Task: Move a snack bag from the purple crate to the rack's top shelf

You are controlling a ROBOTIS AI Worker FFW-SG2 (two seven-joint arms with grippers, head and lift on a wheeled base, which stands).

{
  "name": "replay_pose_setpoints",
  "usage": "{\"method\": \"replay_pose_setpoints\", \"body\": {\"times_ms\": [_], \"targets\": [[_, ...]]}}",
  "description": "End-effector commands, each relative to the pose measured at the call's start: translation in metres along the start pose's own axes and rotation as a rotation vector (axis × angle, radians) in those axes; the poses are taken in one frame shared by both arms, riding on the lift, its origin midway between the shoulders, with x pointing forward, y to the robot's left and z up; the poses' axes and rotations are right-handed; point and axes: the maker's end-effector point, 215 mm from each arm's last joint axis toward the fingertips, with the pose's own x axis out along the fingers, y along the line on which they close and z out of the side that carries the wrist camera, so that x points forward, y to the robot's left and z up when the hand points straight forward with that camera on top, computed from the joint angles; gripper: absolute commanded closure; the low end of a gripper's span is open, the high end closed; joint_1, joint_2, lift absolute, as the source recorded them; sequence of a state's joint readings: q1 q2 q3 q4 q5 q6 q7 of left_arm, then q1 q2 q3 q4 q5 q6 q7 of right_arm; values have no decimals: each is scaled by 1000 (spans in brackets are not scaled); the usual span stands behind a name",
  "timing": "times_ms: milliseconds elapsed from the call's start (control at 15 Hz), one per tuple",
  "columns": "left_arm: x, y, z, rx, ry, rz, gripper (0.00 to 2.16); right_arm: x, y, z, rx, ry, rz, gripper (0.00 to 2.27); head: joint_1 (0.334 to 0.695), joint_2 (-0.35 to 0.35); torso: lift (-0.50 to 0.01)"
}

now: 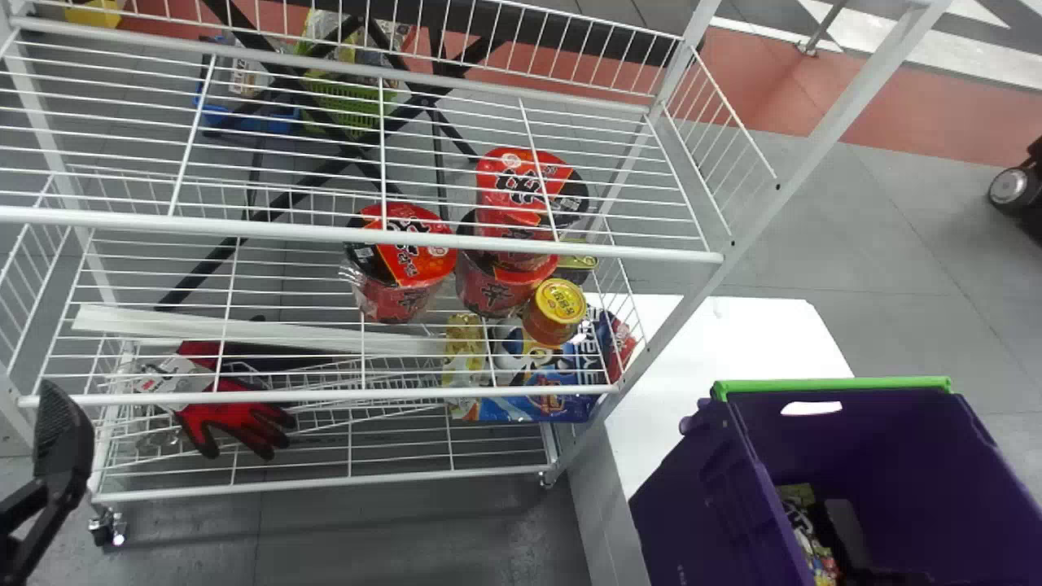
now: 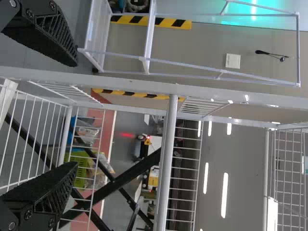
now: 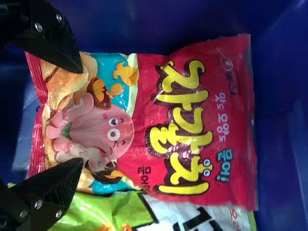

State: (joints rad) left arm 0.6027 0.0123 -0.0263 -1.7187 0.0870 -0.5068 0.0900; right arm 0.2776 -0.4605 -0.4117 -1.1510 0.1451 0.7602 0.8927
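Two right fingers (image 3: 55, 185), spread apart, over one end of the red snack bag (image 3: 144, 120) in the purple crate (image 1: 692, 505) | pinch gently, sparing the green bag (image 3: 91, 211) beside it | lift clear before crossing | left fingers (image 2: 43, 190) parted, idle near the rack's top shelf (image 1: 326, 233)
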Motion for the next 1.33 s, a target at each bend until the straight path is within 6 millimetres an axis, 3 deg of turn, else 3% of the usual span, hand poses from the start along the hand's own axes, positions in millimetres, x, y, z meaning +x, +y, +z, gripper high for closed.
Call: {"method": "replay_pose_setpoints", "body": {"times_ms": [0,67,133,600,1267], "targets": [[1,3,-1,4,1,4,76,1,0,-1,-6,9,-3,1004,695,-350,-462],[2,5,-1,6,1,5,76,2,-1,-2,-6,11,-8,1686,695,-350,-462],[2,5,-1,4,1,6,76,1,-2,-1,-9,9,-8,1895,695,-350,-462],[2,6,-4,6,5,10,76,-2,3,2,-27,5,24,1986,695,-350,-462],[2,1,-3,3,3,8,80,-19,-12,7,-104,-75,12,1986,695,-350,-434]]}}
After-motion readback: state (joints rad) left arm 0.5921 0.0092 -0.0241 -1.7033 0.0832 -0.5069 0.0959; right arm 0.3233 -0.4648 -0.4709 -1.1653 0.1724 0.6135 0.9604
